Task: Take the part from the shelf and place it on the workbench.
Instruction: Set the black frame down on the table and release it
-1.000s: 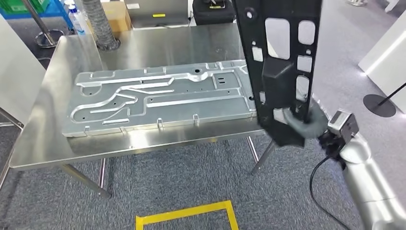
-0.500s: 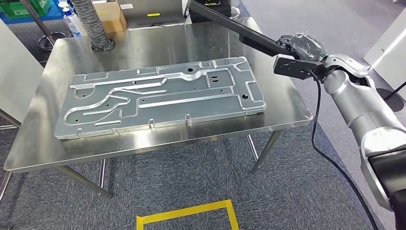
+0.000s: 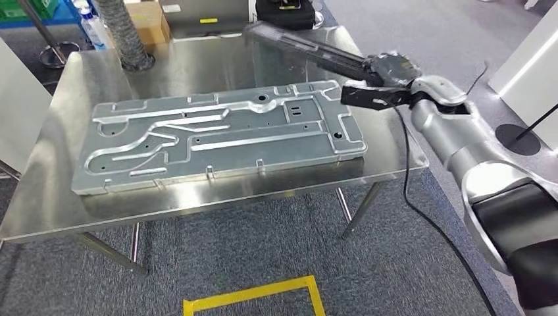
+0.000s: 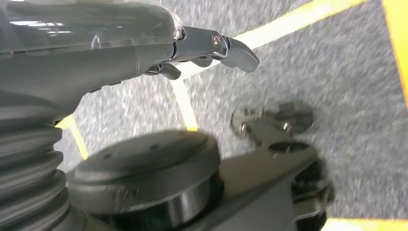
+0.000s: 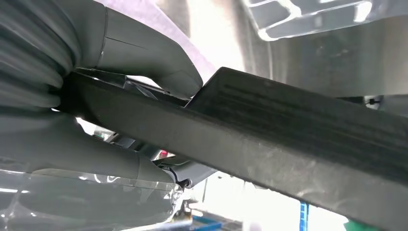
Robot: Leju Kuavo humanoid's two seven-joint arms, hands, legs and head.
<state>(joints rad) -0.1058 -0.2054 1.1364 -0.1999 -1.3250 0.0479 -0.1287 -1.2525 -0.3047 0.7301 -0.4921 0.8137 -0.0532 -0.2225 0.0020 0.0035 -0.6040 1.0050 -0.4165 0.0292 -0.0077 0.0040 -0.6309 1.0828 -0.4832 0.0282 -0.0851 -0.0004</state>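
Observation:
The long black part [image 3: 309, 49] lies tilted low over the back right corner of the steel workbench [image 3: 197, 194]. My right hand [image 3: 388, 69] grips it at its near end. In the right wrist view the part [image 5: 288, 139] runs edge-on out of the hand [image 5: 144, 57], with the thumb pressed over it. I cannot tell whether its far end touches the bench top. A large silver stamped panel [image 3: 217, 135] covers the middle of the bench, just left of the hand. My left hand [image 4: 144, 48] hangs over the carpet and holds nothing, its fingers apart.
At the bench's back edge are a grey ribbed hose [image 3: 125, 36], a cardboard box [image 3: 146, 16], a blue bottle [image 3: 92, 29] and a black case [image 3: 286, 13]. Yellow floor tape [image 3: 253, 296] marks the carpet in front. A round black stand base [image 3: 520, 138] sits at the right.
The right arm has swung the black part from upright close to the camera down and away, so it now lies low over the bench's back right. The hand kept its grip.

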